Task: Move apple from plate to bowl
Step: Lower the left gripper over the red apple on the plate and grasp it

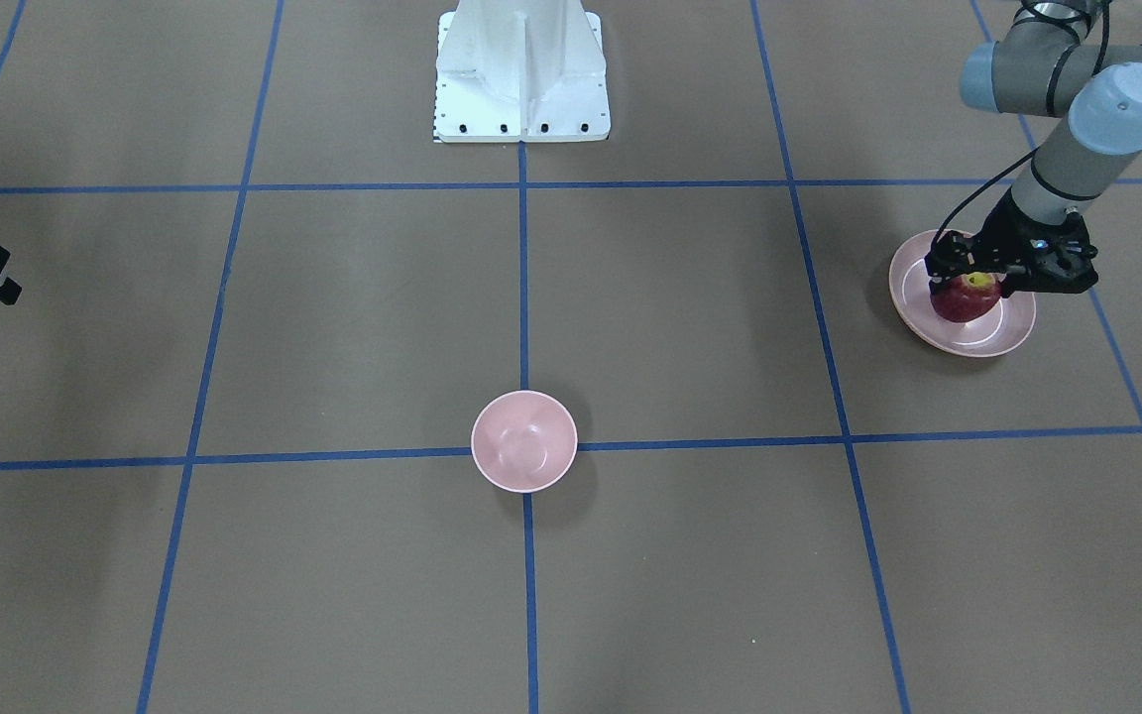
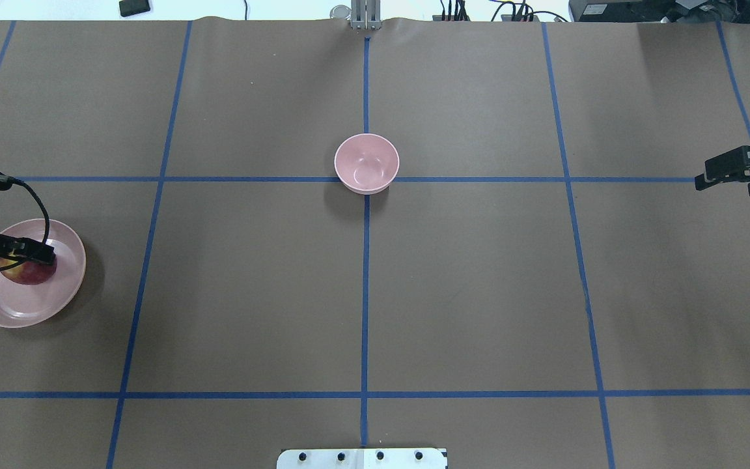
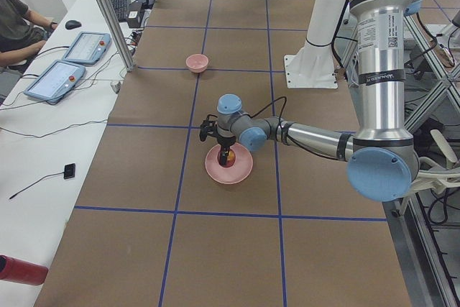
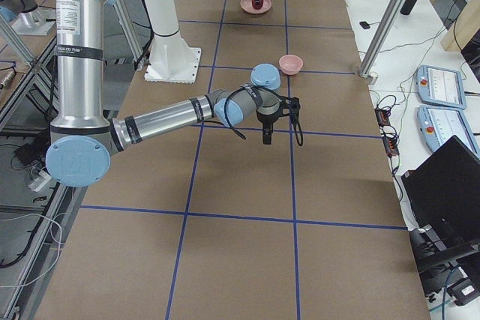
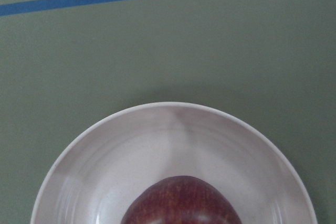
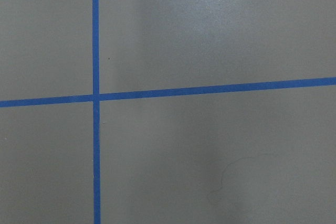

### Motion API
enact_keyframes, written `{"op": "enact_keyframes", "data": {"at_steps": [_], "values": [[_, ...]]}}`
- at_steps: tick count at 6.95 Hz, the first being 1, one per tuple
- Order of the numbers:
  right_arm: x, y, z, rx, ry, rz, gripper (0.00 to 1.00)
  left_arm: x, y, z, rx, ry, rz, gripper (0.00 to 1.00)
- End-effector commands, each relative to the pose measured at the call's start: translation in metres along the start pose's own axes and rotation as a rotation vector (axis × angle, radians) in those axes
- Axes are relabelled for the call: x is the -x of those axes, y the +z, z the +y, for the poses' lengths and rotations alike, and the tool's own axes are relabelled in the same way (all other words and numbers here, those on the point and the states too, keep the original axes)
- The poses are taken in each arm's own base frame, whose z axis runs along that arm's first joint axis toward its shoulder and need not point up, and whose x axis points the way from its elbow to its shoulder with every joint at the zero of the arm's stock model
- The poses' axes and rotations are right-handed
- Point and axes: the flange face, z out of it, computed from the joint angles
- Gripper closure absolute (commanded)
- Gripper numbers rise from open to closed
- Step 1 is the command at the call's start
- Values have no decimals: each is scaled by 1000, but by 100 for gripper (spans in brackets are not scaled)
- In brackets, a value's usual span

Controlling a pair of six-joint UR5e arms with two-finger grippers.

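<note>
The dark red apple [image 1: 965, 300] with its yellow stem patch sits in the wide pink plate [image 1: 1012, 327] at the table's left end. My left gripper [image 1: 972, 283] points down over the plate, wide open above the apple. The apple [image 2: 30, 273] and the plate [image 2: 56, 296] also show in the overhead view. In the left wrist view the apple [image 5: 181, 203] fills the bottom edge above the plate [image 5: 173, 135]. The small deep pink bowl [image 1: 523, 441] stands empty at the table's middle. My right gripper [image 2: 700, 182] hangs open and empty at the far right.
The white robot base [image 1: 521, 74] stands at the middle of the robot's side. Blue tape lines [image 1: 523, 288] divide the brown table into squares. Bare table lies between the plate and the bowl [image 2: 366, 163].
</note>
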Motion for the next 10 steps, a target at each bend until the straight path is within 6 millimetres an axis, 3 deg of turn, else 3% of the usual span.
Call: {"op": "enact_keyframes", "data": {"at_steps": [1, 6, 8, 9, 10], "values": [[2, 0, -1, -1, -2, -1, 0, -3, 0, 2, 24, 6, 27, 2], [2, -1, -1, -1, -3, -3, 0, -2, 1, 2, 26, 3, 26, 2], [3, -2, -1, -4, -4, -5, 0, -3, 2, 2, 44, 3, 35, 76], [3, -1, -2, -2, -4, -4, 0, -8, -3, 5, 69, 7, 67, 91], [4, -2, -2, -5, -5, -6, 0, -16, -11, 4, 66, 17, 88, 100]]}}
